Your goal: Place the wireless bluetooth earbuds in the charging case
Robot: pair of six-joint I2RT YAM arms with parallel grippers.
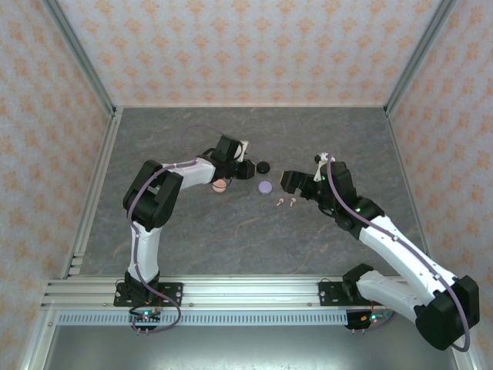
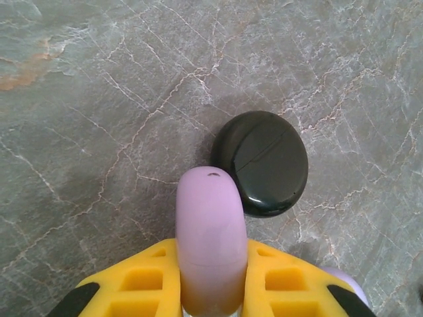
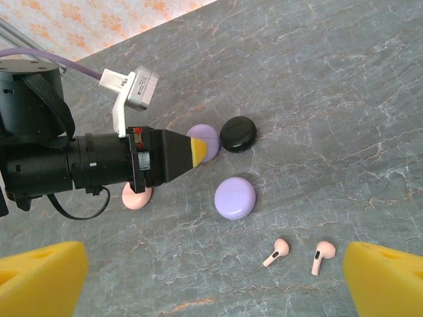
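My left claw (image 2: 211,261) is clenched on a small round lilac plastic case (image 2: 210,211). The case stands on edge between my yellow fingers (image 2: 284,277), with its rounded rim towards a glossy black round plastic case (image 2: 261,162). That black case lies shut on the grey marbled tabletop (image 2: 99,99) just beyond the held one, and I cannot tell whether the two touch. My right claw (image 3: 213,281) is spread wide and grasps nothing as it hovers over the tabletop. Between its yellow fingers, a little ahead, lie two pale pink stemmed plastic earbuds (image 3: 276,252), side by side but apart, loose on the stone and outside every case. A second lilac round case (image 3: 234,197) lies flat and shut just beyond the buds. A pink round case (image 3: 137,197) sits partly hidden under my left arm. What the cases hold I cannot tell. The count is two lilac cases, one black and one pink, so four in all, plus two pink earbuds.
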